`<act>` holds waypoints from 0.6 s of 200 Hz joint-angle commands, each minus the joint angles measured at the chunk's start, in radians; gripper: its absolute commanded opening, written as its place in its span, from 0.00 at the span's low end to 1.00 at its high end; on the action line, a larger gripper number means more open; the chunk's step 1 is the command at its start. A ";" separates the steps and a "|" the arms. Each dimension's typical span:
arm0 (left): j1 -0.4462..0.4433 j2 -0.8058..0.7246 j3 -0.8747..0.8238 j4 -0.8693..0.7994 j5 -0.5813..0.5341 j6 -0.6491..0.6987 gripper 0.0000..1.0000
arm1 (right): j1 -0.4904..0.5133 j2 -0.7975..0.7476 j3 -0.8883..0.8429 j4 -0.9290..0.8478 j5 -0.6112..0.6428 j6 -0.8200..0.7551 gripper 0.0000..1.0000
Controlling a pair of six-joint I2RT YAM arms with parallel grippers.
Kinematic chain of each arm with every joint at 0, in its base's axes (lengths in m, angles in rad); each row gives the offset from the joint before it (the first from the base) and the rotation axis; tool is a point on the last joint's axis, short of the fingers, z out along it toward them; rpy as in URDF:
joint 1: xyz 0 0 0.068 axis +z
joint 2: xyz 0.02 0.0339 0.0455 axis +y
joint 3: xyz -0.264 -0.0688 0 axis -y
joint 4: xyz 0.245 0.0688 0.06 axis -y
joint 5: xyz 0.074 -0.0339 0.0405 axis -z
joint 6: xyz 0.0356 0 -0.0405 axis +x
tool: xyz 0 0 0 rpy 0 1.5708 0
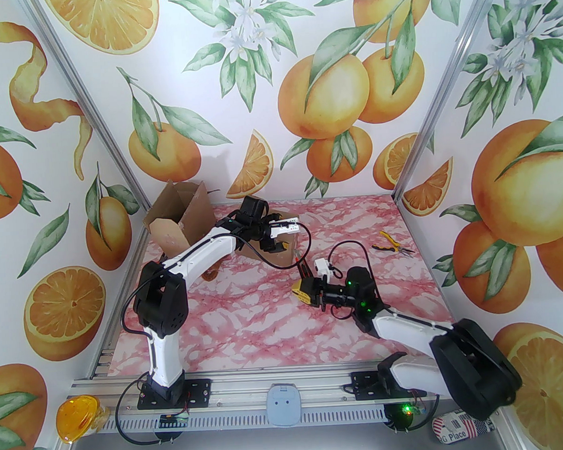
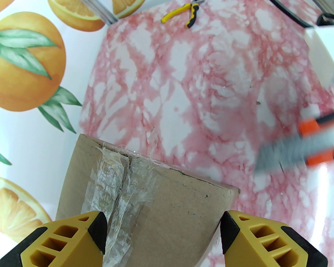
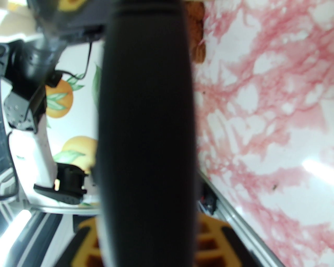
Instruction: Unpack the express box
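the cardboard express box (image 1: 178, 220) sits near the tabletop's (image 1: 268, 323) back middle, its flaps still closed, and one end carries crumpled clear tape over a seam (image 2: 122, 187). the left gripper (image 2: 163, 229) hangs over that taped end, released, with its yellow fingers (image 2: 78, 234) spread wide either side of the cardboard; whether they touch it i cannot tell. just right of the box, the right gripper (image 1: 302, 288) is clenched on the black handle of a utility knife (image 3: 146, 117), which points toward the box; the knife's grey blade and orange part show blurred in the left wrist view. yellow-and-black pliers (image 1: 390, 245) lie near the far-right edge, well apart.
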 commanded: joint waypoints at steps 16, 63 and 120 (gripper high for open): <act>0.027 -0.069 0.088 -0.134 0.083 -0.077 0.77 | -0.060 -0.165 0.235 -0.716 -0.029 -0.529 0.00; 0.051 -0.101 0.247 -0.265 0.320 -0.186 0.77 | -0.058 -0.136 0.439 -1.231 -0.011 -0.950 0.00; 0.051 -0.109 0.326 -0.431 0.528 -0.135 0.74 | -0.047 0.050 0.684 -1.552 0.120 -1.303 0.00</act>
